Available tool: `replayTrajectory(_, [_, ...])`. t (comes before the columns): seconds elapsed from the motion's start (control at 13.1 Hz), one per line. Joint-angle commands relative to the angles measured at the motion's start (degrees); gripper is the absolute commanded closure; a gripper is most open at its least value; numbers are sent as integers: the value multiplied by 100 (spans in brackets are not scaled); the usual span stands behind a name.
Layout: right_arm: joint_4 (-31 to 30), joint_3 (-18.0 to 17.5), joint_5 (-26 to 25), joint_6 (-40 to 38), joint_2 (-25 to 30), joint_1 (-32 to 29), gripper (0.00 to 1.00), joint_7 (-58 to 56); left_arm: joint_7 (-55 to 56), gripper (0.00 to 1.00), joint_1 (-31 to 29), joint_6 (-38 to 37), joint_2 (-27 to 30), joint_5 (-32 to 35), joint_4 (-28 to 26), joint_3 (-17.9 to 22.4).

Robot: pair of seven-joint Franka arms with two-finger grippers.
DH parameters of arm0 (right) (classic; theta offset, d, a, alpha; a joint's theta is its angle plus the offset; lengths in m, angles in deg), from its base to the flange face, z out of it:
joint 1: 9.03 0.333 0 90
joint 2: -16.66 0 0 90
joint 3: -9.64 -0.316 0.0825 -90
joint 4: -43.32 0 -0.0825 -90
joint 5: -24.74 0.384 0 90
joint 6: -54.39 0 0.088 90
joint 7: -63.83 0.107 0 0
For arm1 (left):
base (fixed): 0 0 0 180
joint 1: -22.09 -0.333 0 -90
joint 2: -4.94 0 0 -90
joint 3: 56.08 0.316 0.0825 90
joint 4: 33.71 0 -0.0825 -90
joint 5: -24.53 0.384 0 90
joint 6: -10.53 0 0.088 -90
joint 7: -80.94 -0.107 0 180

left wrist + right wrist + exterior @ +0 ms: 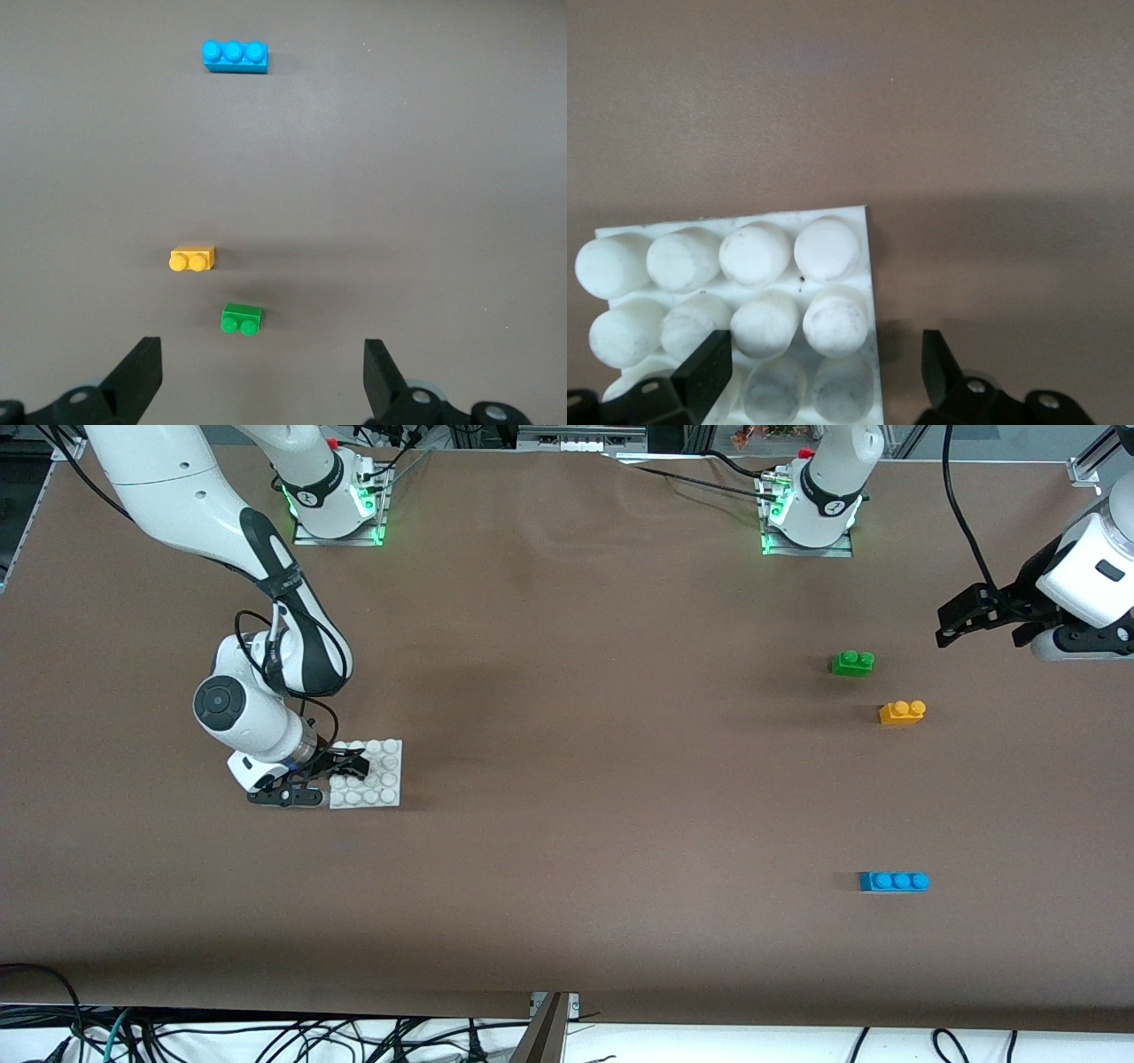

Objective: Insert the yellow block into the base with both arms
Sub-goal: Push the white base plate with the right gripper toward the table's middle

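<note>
The yellow block (pixel 902 712) (pixel 192 258) lies on the brown table toward the left arm's end, studs up. My left gripper (pixel 943 627) (pixel 261 363) hangs open and empty over the table beside the green brick, apart from the yellow block. The white studded base (pixel 381 771) (pixel 744 257) lies flat toward the right arm's end. My right gripper (pixel 326 781) (pixel 822 354) is down at the base, open. One finger stands over the studs and the other on the bare table just past the base's edge. A gap shows between that finger and the edge.
A green two-stud brick (pixel 852 662) (pixel 241 319) sits just farther from the front camera than the yellow block. A blue three-stud brick (pixel 893 881) (pixel 235 56) lies nearer to the camera. Cables run along the table's front edge.
</note>
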Motion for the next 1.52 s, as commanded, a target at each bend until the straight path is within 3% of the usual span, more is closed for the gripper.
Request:
replayTrajectory(0.0, [-80,-47,97,158,-37,-5,12,30,-107,0,-41,-114,-1,-120,104,3])
replayTrajectory(0.3, [-80,-47,97,176,-46,-4,24,39,-90,0,-41,-114,-10,-120,104,3])
replayTrajectory(1.45, [-62,-416,106,404,-125,65,24,662,-81,0,-32,-114,-19,-129,104,3])
